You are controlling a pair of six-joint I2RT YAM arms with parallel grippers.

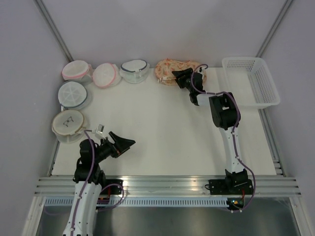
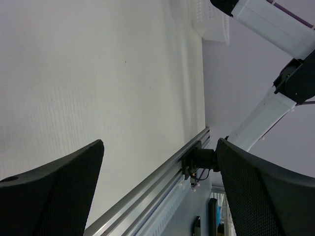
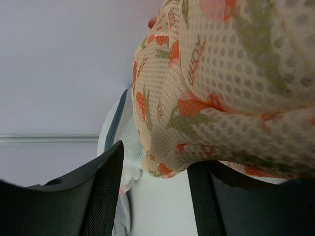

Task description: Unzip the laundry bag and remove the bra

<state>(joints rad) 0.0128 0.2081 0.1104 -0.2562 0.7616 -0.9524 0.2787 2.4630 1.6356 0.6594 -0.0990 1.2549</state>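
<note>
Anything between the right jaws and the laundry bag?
Nothing visible. The right gripper is at the peach, orange-printed mesh laundry bag at the far edge of the table. The wrist view shows the bag's edge between the open jaws, with nothing else in the gap.

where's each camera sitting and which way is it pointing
Top external: above and behind the bases, looking down on the table; both arms show, left end effector near, right end effector at the laundry bag.
Left wrist: low over bare table, facing the right arm and white basket; own fingers frame the view.
Right wrist: close on the bag's printed mesh; own fingers flank its edge.
Shared: top and right wrist see the bag; top and left wrist see the basket.
</note>
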